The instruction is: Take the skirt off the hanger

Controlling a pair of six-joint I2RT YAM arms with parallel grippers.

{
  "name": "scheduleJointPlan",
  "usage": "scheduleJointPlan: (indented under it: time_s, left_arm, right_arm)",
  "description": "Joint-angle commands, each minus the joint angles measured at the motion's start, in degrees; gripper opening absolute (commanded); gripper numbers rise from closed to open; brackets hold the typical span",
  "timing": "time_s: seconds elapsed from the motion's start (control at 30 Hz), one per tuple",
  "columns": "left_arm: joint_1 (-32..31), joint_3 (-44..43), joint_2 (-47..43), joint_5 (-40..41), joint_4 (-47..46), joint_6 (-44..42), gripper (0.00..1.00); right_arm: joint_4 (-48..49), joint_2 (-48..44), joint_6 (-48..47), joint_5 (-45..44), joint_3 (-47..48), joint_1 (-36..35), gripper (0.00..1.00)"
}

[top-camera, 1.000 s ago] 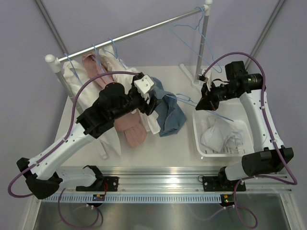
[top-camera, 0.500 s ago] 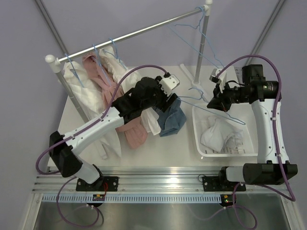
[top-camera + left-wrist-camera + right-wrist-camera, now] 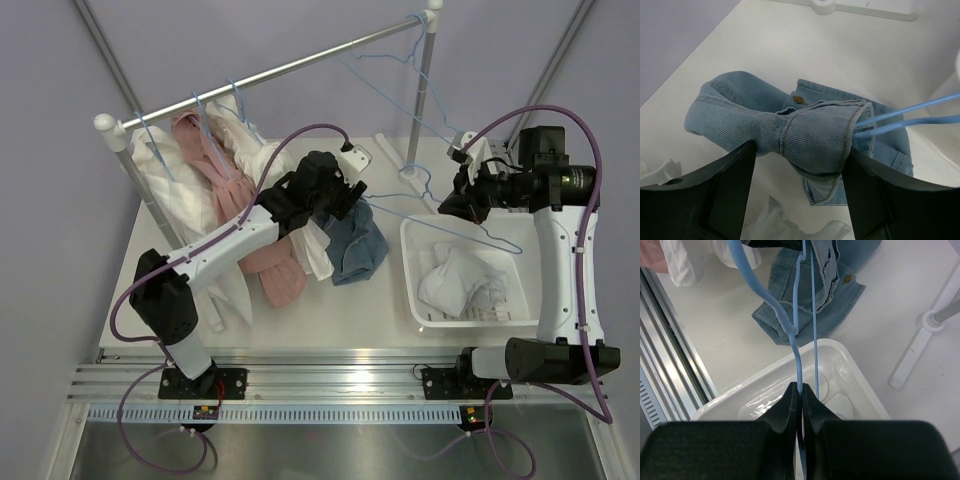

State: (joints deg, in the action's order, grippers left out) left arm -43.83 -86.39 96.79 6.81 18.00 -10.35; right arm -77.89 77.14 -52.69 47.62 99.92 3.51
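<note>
Denim skirt [image 3: 358, 248] [image 3: 790, 125] [image 3: 840, 285]: I've got it in a heap on the worktop [image 3: 370, 310], centre of the overhead frame, just left of the tub. Its waistband is bunched, brass button showing.

Blue hanger [image 3: 495, 238] [image 3: 910, 112] [image 3: 790, 335]: not out of the skirt yet. On the left wrist camera two blue wires come in from the right edge and run into the folded waistband. Overhead, it stretches from the skirt across the tub's upper left corner.

Right hand [image 3: 462, 200] [image 3: 800, 392]: clamped tight on the hanger wire. On its own camera the black fingers meet on the blue strand at lower centre, above the tub's rim.

Left hand [image 3: 345, 195] [image 3: 799, 150]: spread wide over the skirt's upper edge, the waistband bunch sitting between the two dark fingers [image 3: 725, 195]. I can't tell whether they touch the cloth.

White tub [image 3: 410, 280]: right of centre overhead, a crumpled white garment [image 3: 465, 280] inside.

Rail [image 3: 290, 68]: slants across the top of the overhead frame, with white clothes [image 3: 190, 195] hanging at its left end and a pink garment [image 3: 280, 275] trailing onto the worktop just left of the skirt.
</note>
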Motion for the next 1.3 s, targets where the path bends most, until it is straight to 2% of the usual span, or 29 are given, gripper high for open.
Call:
scheduleJointPlan:
  time_s: [0.0,0.1,0.13,0.2,0.23,0.37,0.5,0.57,0.6,0.67,0.77,0.8,0.83,0.97,1.1,1.27]
  left_arm:
    - [2.17,-2.65,0.76,2.24,-2.44,0.94,0.68]
    - [3.31,-2.03,0.94,2.51,-2.36,1.30,0.62]
    - [4.01,-1.85,0.94,2.86,-2.35,1.56,0.55]
    - [4.89,-1.68,0.85,2.86,-2.00,2.17,0.50]
    - [5.59,-1.68,0.94,2.86,-2.00,2.70,0.42]
    - [6.30,-2.20,0.59,1.54,-1.48,3.32,0.31]
    - [6.30,-0.89,-0.55,-0.91,-1.65,4.02,0.31]
    - [6.30,2.26,-2.73,-5.30,-3.92,4.63,0.31]
    - [6.13,3.76,-3.62,-9.75,-4.98,4.72,0.31]
    - [5.43,8.15,-6.51,-13.38,-8.05,4.20,0.35]
    - [3.41,10.97,-8.46,-19.10,-8.51,2.70,0.50]
    - [2.80,11.33,-9.33,-20.85,-8.42,2.27,0.54]
    - [1.57,11.77,-9.78,-21.13,-8.42,2.26,0.60]
    - [-0.63,13.17,-12.06,-20.70,-9.73,3.14,0.70]
    - [-2.39,12.48,-14.35,-19.38,-10.53,3.58,0.76]
    - [-4.42,10.28,-16.28,-19.73,-9.92,3.58,0.82]
  right_arm:
    - [-14.40,1.51,0.65,2.75,2.91,0.53,0.00]
    - [-14.40,2.13,0.48,2.83,3.44,0.89,0.00]
    - [-14.48,2.31,0.31,2.75,3.44,0.97,0.00]
    - [-14.66,2.57,-0.05,2.66,3.70,1.50,0.00]
    - [-15.10,2.75,-0.74,2.75,3.97,1.68,0.00]
    - [-15.80,3.36,-0.75,3.54,5.72,2.82,0.00]
    - [-14.58,4.50,2.14,3.80,9.67,3.26,0.00]
    - [-11.17,5.21,6.44,3.71,10.56,3.26,0.00]
    - [-9.67,5.99,8.28,3.71,11.34,3.26,0.00]
    - [-4.33,6.87,14.96,4.24,12.31,3.26,0.00]
    - [4.63,8.55,25.33,4.33,14.68,1.95,0.00]
    - [6.76,9.33,27.35,1.89,16.26,1.07,0.00]
    - [9.05,9.69,31.90,0.48,16.97,0.02,0.00]
    - [18.45,12.93,40.54,-4.54,23.19,-3.16,0.00]
    - [18.91,21.00,43.01,-9.19,33.65,-7.89,0.00]
    - [20.49,29.63,46.71,-12.02,47.62,-9.74,0.00]
